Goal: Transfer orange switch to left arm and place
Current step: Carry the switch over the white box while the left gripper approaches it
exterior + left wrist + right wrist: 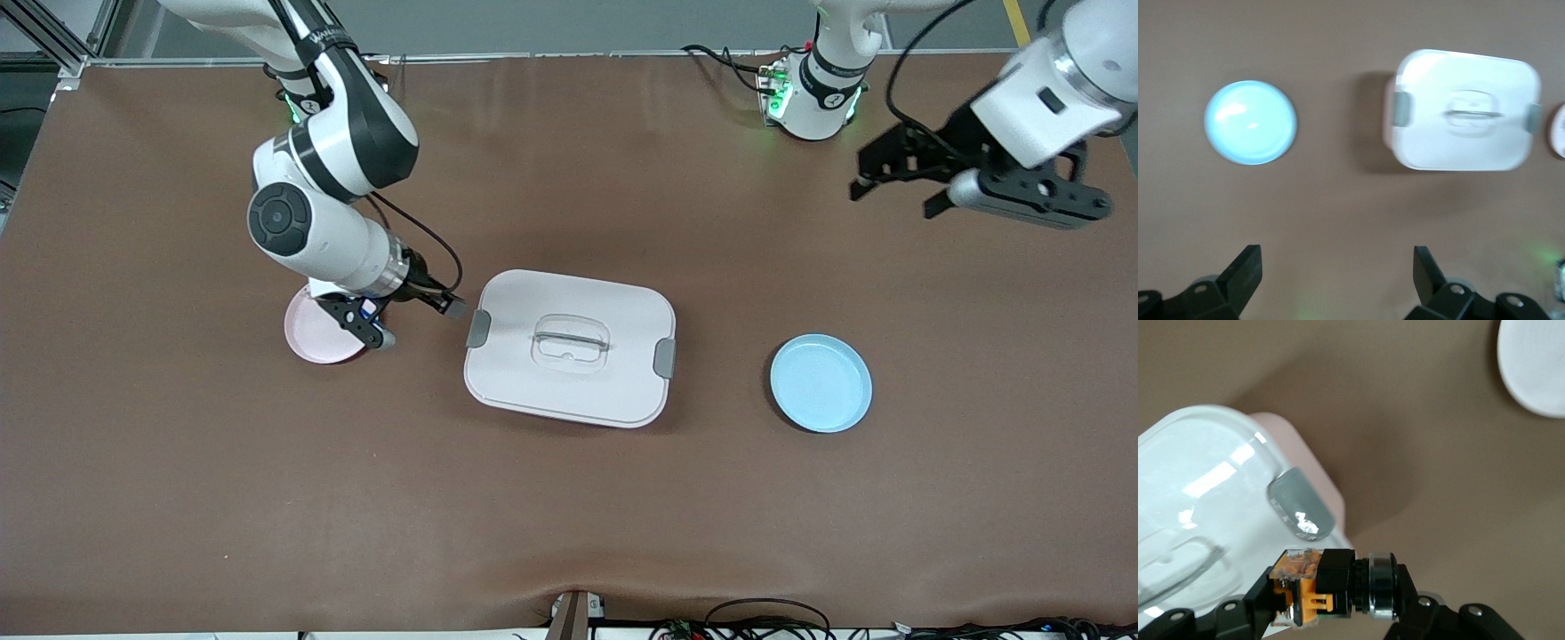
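While you scan up from the camera's edge of the brown worktop (178,498), you first meet bare surface, then three things in a rough row across the middle. You see the blue plate (821,383) toward the left arm's end, lying flat and well apart from the box (569,347). That box sits mid-worktop, lid on, grey latches at both short sides, clear handle recessed in the lid. Toward the right arm's end you find the pink plate (313,336), partly covered by the right arm's wrist.

Your right gripper (378,331) hangs well above the worktop, just beside the pink plate's rim and between that plate and the box. Its fingers (1411,593) are clamped on the orange switch (1318,587); the right wrist view shows the black body with its orange middle and a silver ring pinched between them, close to the box's grey latch (1300,505).

Farther up, your left gripper (898,182) hovers over bare worktop near the left arm's base, well apart from the blue plate. Its fingers (1245,270) stand wide apart, holding nothing. That arm is moving.
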`<move>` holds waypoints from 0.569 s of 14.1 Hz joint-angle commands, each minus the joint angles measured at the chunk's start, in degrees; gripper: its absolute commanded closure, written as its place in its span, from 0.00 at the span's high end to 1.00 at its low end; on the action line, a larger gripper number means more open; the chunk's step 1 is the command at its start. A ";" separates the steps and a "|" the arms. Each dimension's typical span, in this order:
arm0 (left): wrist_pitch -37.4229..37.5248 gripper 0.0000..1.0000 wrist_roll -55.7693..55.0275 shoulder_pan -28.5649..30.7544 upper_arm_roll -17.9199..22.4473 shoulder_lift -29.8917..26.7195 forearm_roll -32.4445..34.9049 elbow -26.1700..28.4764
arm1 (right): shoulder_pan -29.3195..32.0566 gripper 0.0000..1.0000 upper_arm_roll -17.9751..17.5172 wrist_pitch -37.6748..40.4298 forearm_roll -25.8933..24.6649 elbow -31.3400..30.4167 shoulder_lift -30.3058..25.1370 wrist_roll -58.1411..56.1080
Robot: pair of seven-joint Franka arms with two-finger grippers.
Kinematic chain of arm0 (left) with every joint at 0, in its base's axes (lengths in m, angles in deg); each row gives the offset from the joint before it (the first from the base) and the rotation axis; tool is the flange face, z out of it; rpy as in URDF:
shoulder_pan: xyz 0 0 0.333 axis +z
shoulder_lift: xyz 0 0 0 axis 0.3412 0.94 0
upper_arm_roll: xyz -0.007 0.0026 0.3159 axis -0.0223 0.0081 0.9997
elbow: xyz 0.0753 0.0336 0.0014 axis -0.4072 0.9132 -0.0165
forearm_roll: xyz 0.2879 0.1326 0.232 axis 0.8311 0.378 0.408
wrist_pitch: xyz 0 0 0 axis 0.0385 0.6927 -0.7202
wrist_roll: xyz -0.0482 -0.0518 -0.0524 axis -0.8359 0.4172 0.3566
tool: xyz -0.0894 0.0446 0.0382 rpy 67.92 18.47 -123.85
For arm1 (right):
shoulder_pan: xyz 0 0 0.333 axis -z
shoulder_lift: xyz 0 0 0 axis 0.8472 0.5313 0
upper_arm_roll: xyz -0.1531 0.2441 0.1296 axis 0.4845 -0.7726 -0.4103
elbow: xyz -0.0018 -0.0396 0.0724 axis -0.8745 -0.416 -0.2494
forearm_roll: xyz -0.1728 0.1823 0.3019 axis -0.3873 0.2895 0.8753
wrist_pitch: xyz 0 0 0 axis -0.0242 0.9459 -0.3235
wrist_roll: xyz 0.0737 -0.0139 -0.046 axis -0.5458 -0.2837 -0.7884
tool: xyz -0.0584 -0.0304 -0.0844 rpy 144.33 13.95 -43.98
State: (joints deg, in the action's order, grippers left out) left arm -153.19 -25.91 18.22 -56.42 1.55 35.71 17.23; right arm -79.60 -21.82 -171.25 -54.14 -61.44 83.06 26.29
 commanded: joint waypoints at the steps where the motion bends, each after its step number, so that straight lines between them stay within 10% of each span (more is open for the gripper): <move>1: -1.20 1.00 0.45 0.06 -1.99 0.25 -6.43 -2.30 | -3.42 0.00 0.41 0.41 8.47 8.56 6.86 9.50; 8: -12.99 1.00 3.67 -1.70 -5.59 7.10 -10.06 -1.86 | -9.23 0.00 0.41 -5.64 18.70 26.50 19.18 31.30</move>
State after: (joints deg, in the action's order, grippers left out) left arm -165.32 -25.26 16.52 -61.80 6.22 26.46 16.13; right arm -87.17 -21.80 -175.41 -37.35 -41.27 98.29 52.17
